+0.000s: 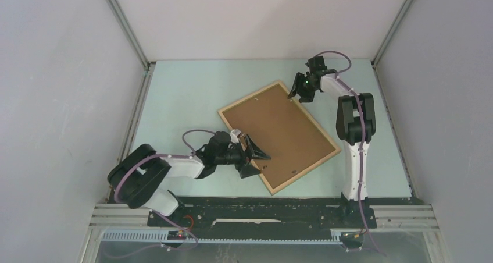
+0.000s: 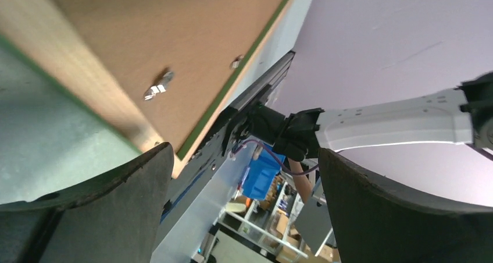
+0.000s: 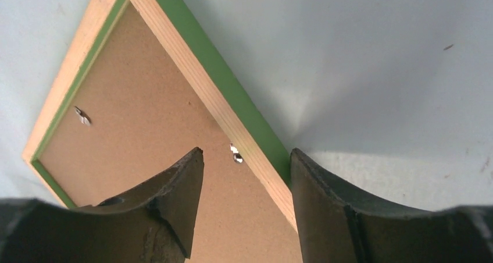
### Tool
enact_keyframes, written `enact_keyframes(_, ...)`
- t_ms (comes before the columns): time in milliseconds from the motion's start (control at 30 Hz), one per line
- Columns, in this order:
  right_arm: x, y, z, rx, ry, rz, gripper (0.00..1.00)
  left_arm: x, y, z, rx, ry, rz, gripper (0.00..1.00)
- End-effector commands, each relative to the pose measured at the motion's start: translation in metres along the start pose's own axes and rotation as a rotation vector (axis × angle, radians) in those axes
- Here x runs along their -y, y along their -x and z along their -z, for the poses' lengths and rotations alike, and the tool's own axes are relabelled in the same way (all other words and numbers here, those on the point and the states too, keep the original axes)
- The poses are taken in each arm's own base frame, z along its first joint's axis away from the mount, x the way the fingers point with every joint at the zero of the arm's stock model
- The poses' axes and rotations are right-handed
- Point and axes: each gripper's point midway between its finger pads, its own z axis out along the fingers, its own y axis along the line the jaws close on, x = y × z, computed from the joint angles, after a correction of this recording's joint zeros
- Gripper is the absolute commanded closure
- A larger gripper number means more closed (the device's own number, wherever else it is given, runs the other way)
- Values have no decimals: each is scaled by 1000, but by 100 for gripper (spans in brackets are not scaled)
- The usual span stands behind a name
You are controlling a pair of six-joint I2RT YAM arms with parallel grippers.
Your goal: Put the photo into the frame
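The frame [image 1: 317, 123] lies flat and askew in the middle of the table, light wood face up, with green along its edges [image 3: 192, 77]. Inside it sits the photo [image 1: 282, 132], brown board back up [image 3: 134, 123], its print side hidden. Small metal tabs [image 2: 158, 85] stick out over the board. My left gripper [image 1: 256, 155] is open at the frame's near-left side with nothing between its fingers [image 2: 244, 158]. At the frame's far corner my right gripper [image 1: 303, 88] is open, its jaws standing either side of the frame's rim [image 3: 247, 155].
The pale green table [image 1: 186, 100] is walled in by white panels on three sides. A black rail [image 1: 261, 208] with the arm bases runs along the near edge. A metal tab [image 3: 235, 153] lies just ahead of my right fingertips.
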Motion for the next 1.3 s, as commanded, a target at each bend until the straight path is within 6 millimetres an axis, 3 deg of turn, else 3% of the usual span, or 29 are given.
enact_keyframes(0, -2, -3, 14, -17, -108, 131, 36, 11, 12, 18, 114, -22, -129, 0)
enact_keyframes(133, 2, -5, 13, 5, -212, 181, 35, -7, 29, 42, 202, 102, -229, 0)
enact_keyframes(200, 0, -7, 14, 4, -230, 188, 34, -3, 46, 59, 261, 124, -269, 0)
enact_keyframes(300, -7, -9, 23, 1, -225, 170, 32, 14, 79, 88, 328, 158, -342, 0)
enact_keyframes(367, -15, -8, 35, 16, -209, 187, 25, 26, 99, 105, 354, 214, -411, 0)
enact_keyframes(433, -24, -6, 45, 39, -184, 214, 21, 50, 122, 118, 389, 259, -469, 0)
enact_keyframes(533, -22, -5, 66, 46, -222, 209, 19, 61, 148, 120, 398, 269, -462, 0)
enact_keyframes(633, -11, -23, 86, 42, -259, 180, 19, 72, 171, 120, 411, 270, -448, 0)
enact_keyframes(733, -10, -52, 116, 70, -232, 180, 18, 82, 183, 112, 374, 248, -421, 0)
enact_keyframes(867, -4, -114, 154, 65, -184, 173, 15, 94, 183, 89, 262, 115, -298, 0)
enact_keyframes(900, -4, -125, 169, 85, -166, 163, 15, 99, 184, 86, 250, 83, -287, 0)
enact_keyframes(1000, 9, -172, 190, 64, -136, 106, 16, 113, 188, 85, 257, 43, -316, 0)
enact_keyframes(1133, 29, -226, 209, 65, -120, -40, 20, 120, 183, 89, 249, 32, -372, 0)
enact_keyframes(1267, 38, -251, 213, 91, -110, -318, 25, 119, 171, 99, 266, 32, -435, 0)
